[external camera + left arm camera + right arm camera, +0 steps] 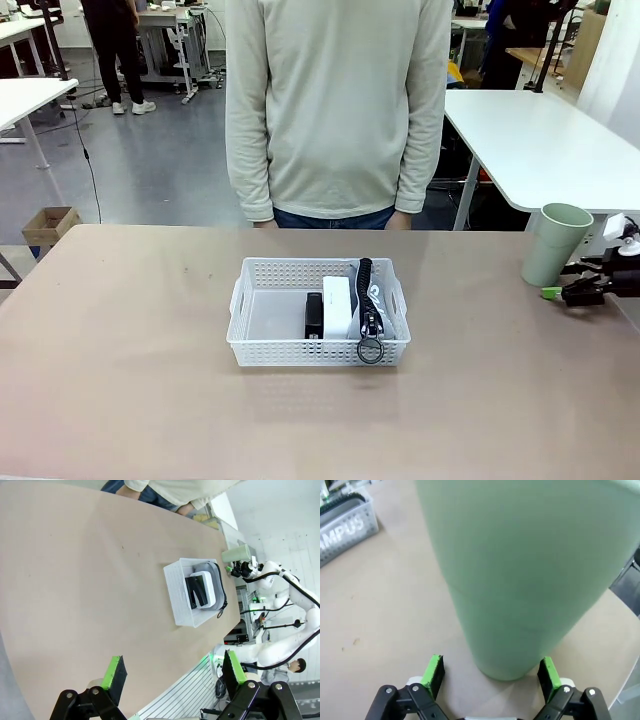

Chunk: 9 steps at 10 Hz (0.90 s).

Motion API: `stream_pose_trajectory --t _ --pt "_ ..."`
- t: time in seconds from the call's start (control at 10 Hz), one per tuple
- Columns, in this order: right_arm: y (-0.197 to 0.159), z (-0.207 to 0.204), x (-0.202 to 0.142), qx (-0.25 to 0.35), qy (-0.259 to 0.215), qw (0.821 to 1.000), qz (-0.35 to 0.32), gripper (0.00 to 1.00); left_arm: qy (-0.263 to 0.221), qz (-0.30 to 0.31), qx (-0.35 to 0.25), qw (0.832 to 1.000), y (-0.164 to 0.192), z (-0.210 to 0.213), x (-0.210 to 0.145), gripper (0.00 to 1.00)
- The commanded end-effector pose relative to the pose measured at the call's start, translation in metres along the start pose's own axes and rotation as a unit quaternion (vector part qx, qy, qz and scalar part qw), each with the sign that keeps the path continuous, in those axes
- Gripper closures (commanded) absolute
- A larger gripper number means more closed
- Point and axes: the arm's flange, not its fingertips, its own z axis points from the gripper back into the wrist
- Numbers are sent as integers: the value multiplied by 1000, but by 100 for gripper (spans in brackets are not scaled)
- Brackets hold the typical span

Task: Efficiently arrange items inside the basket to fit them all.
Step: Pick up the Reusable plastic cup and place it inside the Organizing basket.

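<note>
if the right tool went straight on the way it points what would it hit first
The green cup, standing right ahead of the open right tool, apparently very close.

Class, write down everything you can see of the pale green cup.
The pale green cup is plain, matte and plastic-looking, tapering from a wide open mouth to a narrower base. It stands upright on the table at the robot's right, outside the basket. The open right claw has a pad either side of its base, with no contact visible.

Matt pale green cup [520,580], perforated white plastic basket [300,352], smooth matt tan tabletop [120,380].
</note>
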Motion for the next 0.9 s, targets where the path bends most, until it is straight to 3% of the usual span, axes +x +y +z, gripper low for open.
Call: stream_pose_trajectory --t 0.0,0.8 --pt "-3 -11 -6 -2 -50 999 7 0 3 -2 0 1000 -2 2 -2 0" --pt "-11 -19 2 -15 -167 986 -10 0 3 -2 0 1000 -2 2 -2 0"
